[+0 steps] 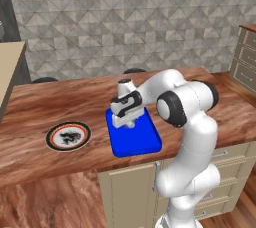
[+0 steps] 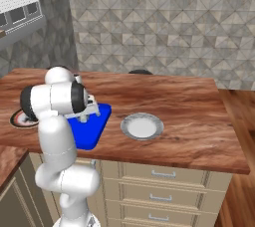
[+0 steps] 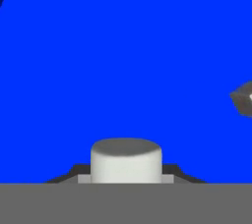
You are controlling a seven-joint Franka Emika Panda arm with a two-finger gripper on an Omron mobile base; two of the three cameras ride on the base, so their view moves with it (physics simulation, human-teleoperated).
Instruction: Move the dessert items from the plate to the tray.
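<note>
My gripper (image 1: 128, 122) hangs low over the blue tray (image 1: 137, 142), near its far end. In the hand view the gripper (image 3: 126, 175) is shut on a stubby whitish dessert item (image 3: 126, 159), with the tray (image 3: 123, 61) close behind it. A second small grey morsel (image 3: 243, 98) lies on the tray at the right edge of that view. The plate (image 1: 51, 137), with its dark rim and orange ring, sits on the counter left of the tray. From the right base view the arm covers part of the plate (image 2: 16, 119) and part of the tray (image 2: 92, 132).
A plain white round dish (image 2: 142, 126) rests on the wooden counter right of the tray. The counter's front edge runs just below the tray, with drawers (image 2: 162, 176) under it. A tiled wall stands behind the counter.
</note>
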